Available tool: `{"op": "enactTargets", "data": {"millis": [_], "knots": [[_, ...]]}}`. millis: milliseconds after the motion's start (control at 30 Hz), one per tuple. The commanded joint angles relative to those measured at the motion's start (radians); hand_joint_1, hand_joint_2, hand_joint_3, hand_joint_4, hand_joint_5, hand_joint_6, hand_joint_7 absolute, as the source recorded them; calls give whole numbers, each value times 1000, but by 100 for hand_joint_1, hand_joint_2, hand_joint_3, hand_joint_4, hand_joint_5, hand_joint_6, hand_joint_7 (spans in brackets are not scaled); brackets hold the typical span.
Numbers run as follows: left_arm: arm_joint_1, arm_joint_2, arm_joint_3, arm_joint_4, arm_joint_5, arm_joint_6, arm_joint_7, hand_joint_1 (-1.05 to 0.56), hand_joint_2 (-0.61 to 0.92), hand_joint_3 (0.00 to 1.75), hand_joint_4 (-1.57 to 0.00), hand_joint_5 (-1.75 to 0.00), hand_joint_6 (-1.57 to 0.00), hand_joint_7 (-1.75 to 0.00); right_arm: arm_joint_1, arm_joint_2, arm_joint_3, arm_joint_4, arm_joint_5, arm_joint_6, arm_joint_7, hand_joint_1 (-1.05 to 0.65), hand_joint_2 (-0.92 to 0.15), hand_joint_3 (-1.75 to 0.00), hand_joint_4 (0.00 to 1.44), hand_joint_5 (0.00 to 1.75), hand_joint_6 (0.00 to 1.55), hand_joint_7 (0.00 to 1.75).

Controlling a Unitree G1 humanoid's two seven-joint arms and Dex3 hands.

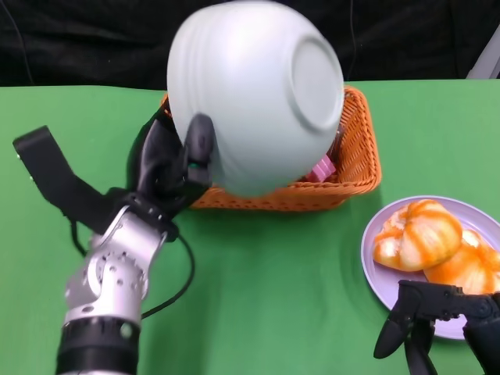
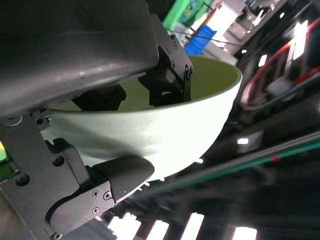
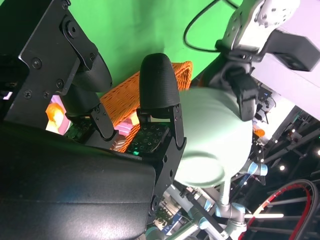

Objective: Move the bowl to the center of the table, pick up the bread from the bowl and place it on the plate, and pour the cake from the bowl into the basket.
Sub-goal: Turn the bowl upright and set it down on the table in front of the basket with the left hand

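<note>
The left hand (image 1: 173, 168) is gripping the pale green bowl (image 1: 254, 94) by its rim, holding it above the orange basket (image 1: 359, 168), tipped with its base facing up toward the camera. The right hand (image 1: 437, 324) is resting empty, fingers apart, beside the purple plate (image 1: 375, 262) that is bearing the bread (image 1: 418, 234).

Your left hand (image 1: 173, 166) held the bowl (image 1: 254, 94) tipped above the basket (image 1: 355, 168), which sat toward the table's (image 1: 273, 273) back. The plate (image 1: 375, 262) lay front-right with bread (image 1: 418, 234) on it, your right hand (image 1: 437, 324) just before it.
</note>
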Motion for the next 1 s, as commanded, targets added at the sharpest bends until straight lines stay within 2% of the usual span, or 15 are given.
{"op": "enactTargets", "data": {"millis": [33,133,300,333,433,600,667,767,867,1000], "knots": [[42,47,-52,-85,86,-66,-25,-17,31,160,-106,-175,-94,-166,8,-19,-14,-5,21,-2,7,19,-8,-175,101,163,91,132],[68,70,-88,-121,151,-111,-27,-14,31,155,-107,-175,-94,-166,9,-19,-17,-6,25,-2,9,19,-8,-175,101,164,91,132],[136,158,-178,-170,363,-348,-45,-11,33,146,-107,-175,-95,-164,6,-16,-18,1,19,-10,3,18,-8,-175,101,164,91,132],[147,170,-190,-178,397,-383,-38,-9,31,153,-106,-175,-97,-162,4,-15,-19,2,17,-13,1,18,-8,-175,101,164,91,132],[193,227,-231,-205,520,-539,-28,-9,30,158,-104,-175,-94,-161,3,-8,-19,3,13,-19,-9,18,-8,-175,101,163,92,132],[238,314,-274,-188,704,-823,22,-7,30,163,-106,-175,-91,-172,-2,3,-21,17,9,-49,-33,19,-8,-175,101,163,93,133],[245,346,-284,-175,758,-907,43,-9,29,165,-102,-175,-86,-174,-4,8,-20,21,8,-57,-41,18,-9,-175,100,165,93,135],[249,405,-288,-149,917,-1057,127,-14,30,156,-98,-175,-82,-175,-10,13,-21,29,12,-72,-52,17,-9,-175,100,166,92,137],[256,453,-274,-145,1159,-1207,285,-15,33,143,-98,-175,-79,-175,-12,21,-21,37,13,-90,-68,14,-10,-175,100,169,91,140],[277,502,-284,-160,1417,-1274,482,-14,33,118,-99,-175,-75,-175,-17,27,-23,46,11,-111,-80,14,-11,-175,100,172,90,142]]}}
